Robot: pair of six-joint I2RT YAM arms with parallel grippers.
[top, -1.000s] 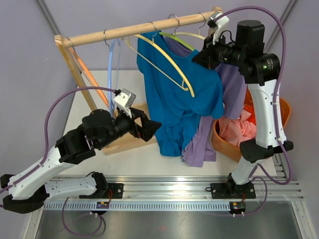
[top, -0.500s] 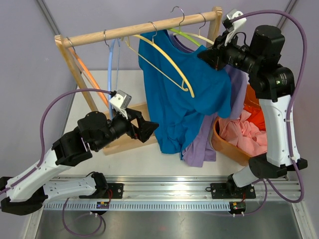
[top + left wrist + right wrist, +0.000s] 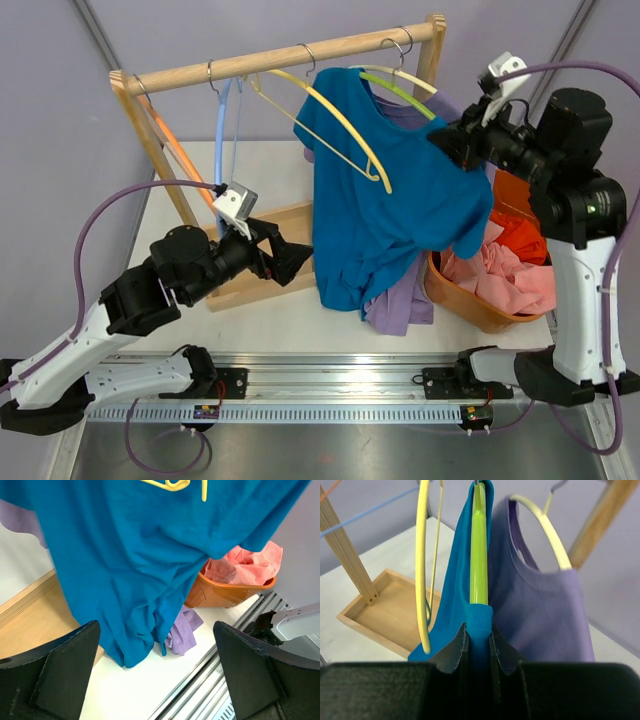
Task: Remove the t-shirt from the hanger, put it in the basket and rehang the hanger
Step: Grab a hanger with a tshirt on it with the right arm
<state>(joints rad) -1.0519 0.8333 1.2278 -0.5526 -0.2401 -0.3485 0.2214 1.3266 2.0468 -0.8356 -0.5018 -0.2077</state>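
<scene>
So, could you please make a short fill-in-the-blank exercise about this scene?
The right hand is shut on the ___ t-shirt.
That t-shirt hangs on a ___ hanger.
The left hand is ___.
The pink cloth lies in the ___ basket.
Missing words: blue, green, open, orange.

Teal-blue t-shirt [image 3: 390,215]: draped over the lime-green hanger [image 3: 405,95], which is lifted off the rail [image 3: 270,60]. Right shoulder bunched, stretched rightward along the hanger arm. Body hangs crumpled, hem just above the table [image 3: 300,310].
</scene>
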